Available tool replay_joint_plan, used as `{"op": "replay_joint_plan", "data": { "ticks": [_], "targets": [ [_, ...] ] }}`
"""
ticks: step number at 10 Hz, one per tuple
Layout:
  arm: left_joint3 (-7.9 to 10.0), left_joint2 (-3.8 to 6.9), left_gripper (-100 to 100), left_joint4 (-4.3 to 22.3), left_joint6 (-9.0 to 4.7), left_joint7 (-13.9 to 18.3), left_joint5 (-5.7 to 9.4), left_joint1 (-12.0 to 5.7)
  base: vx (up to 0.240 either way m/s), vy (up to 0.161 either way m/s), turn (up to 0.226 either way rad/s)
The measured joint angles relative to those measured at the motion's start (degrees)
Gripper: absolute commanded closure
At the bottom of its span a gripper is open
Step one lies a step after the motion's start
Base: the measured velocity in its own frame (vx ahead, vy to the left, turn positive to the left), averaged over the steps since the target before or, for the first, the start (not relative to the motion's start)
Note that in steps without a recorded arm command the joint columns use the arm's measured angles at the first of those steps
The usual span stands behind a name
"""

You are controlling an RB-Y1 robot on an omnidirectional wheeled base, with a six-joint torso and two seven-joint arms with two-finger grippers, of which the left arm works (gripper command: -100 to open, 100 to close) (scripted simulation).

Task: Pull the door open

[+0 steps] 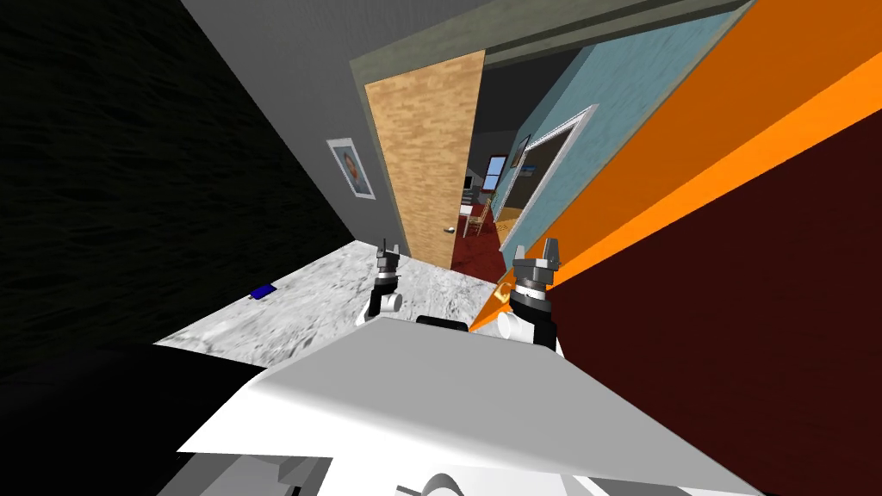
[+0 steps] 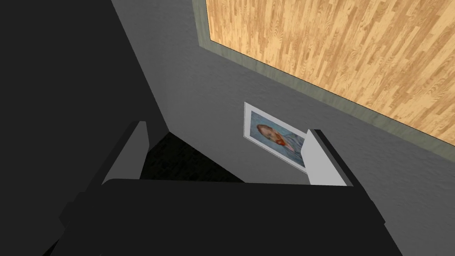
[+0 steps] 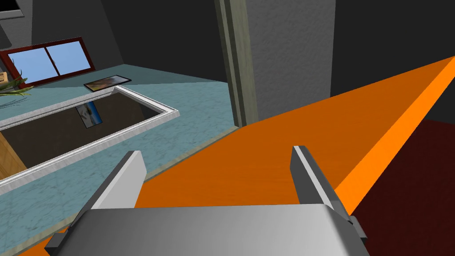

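Note:
A light wooden door (image 1: 426,155) stands ajar in a grey-green frame straight ahead, flat in line with the wall, with a small round knob (image 1: 450,229) low on its free edge. Through the gap I see a room with a red floor. My left gripper (image 1: 387,251) is open, raised just left of the door's lower edge, apart from it. Its wrist view shows the open fingers (image 2: 321,158) before the grey wall and the door panel (image 2: 337,53). My right gripper (image 1: 537,252) is open too, beside the orange wall, empty; the right wrist view shows its fingers (image 3: 306,171) over orange (image 3: 289,142).
An orange and dark red wall (image 1: 732,224) runs close along my right. A grey wall with a framed portrait (image 1: 351,169) is on the left, next to a black area. A small blue object (image 1: 263,292) lies on the pale marbled floor (image 1: 327,293).

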Motion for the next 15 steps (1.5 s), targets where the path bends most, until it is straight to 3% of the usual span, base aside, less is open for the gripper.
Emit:
{"op": "replay_joint_plan", "data": {
  "ticks": [4,13,15],
  "targets": [
    [0.1,0.44,-100,4.1,-0.22,-1.2,0.73,-1.49,0.07,0.034,-0.043],
    [0.75,1.33,-100,17.6,-1.97,-4.3,2.8,-6.98,0.085,0.037,-0.065],
    [0.72,1.08,-100,20.7,-2.37,-5.3,3.21,-8.27,0.088,0.031,-0.041]
  ]
}}
